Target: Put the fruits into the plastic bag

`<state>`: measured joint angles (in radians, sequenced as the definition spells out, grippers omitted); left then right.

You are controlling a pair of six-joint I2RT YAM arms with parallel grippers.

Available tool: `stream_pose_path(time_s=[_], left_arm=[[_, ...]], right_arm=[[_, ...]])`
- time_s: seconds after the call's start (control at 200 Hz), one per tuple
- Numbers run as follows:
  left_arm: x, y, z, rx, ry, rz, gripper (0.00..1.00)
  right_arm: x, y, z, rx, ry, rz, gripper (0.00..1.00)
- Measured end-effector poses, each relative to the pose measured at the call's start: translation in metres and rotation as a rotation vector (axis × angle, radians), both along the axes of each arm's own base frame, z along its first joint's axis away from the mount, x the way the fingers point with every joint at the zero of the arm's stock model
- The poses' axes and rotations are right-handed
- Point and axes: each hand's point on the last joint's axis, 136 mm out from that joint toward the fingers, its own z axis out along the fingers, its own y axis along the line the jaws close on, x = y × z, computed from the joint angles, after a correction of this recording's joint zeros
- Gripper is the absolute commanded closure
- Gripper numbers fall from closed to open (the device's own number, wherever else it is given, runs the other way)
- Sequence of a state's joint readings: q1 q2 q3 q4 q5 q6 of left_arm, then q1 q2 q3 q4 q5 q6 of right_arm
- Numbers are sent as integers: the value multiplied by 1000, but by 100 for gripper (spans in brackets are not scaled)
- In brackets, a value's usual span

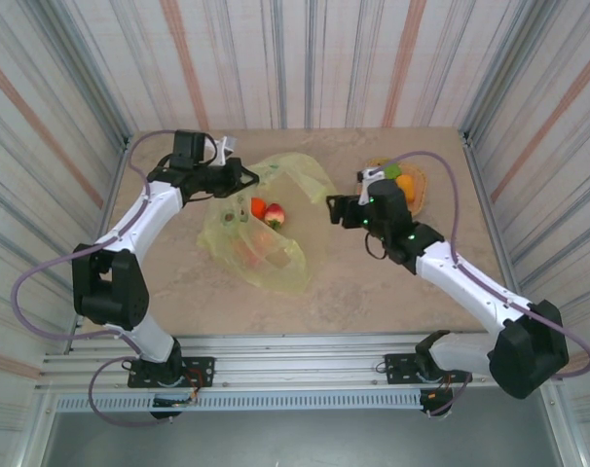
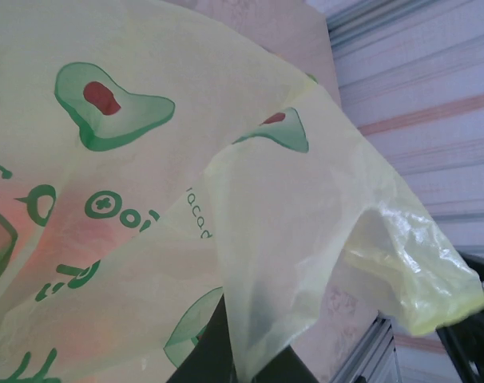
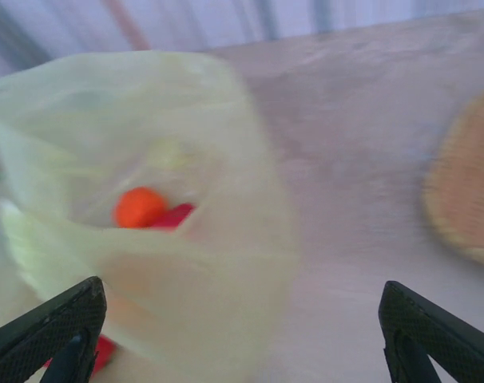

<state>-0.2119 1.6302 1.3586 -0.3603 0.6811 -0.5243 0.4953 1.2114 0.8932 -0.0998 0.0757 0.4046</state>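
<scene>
My right claw [image 1: 332,210] hung spread wide and empty over the middle of the bench [image 1: 373,282], between the plastic bag [image 1: 266,243] and the woven tray [image 1: 419,197] near the far right corner. The bag lay left of centre, its mouth raised toward the far edge at my left claw [image 1: 239,178]. Film draped over that claw's fingers [image 2: 226,355], so I could not tell whether they pinched the rim or only propped it. An orange fruit [image 1: 258,207] and a red fruit [image 1: 275,216] sat just inside the opening; a green fruit [image 1: 390,171] and a yellow-orange fruit [image 1: 406,185] lay on the tray.

I judged the step in hand to be fetching another fruit from the tray. Done well, that meant coming down on one fruit from above, a finger on either side of its widest part, and closing gently — glossy skins slip. The carry had to pass above the raised rim, with the release over the two inside — the left claw holding the mouth steady throughout.
</scene>
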Motion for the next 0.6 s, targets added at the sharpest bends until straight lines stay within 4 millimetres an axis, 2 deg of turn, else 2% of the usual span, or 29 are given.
stream_pose_path(time_s=[0.155,0.286,0.451,0.601], left_arm=[[4,6,5,-6,-15,19,100],[4,6,7,-14,-12,25,100],[5,6,7,-21,-9,27,100],[4,6,7,-23,-6,28,100]], right_arm=[[36,-72,-22,-117,90,-178,5],[65,-112,-45,-221,171,-259,1],[99,-145,-82,-376,275,-304,1],[116,-159,-115,-518,357,-282,0]])
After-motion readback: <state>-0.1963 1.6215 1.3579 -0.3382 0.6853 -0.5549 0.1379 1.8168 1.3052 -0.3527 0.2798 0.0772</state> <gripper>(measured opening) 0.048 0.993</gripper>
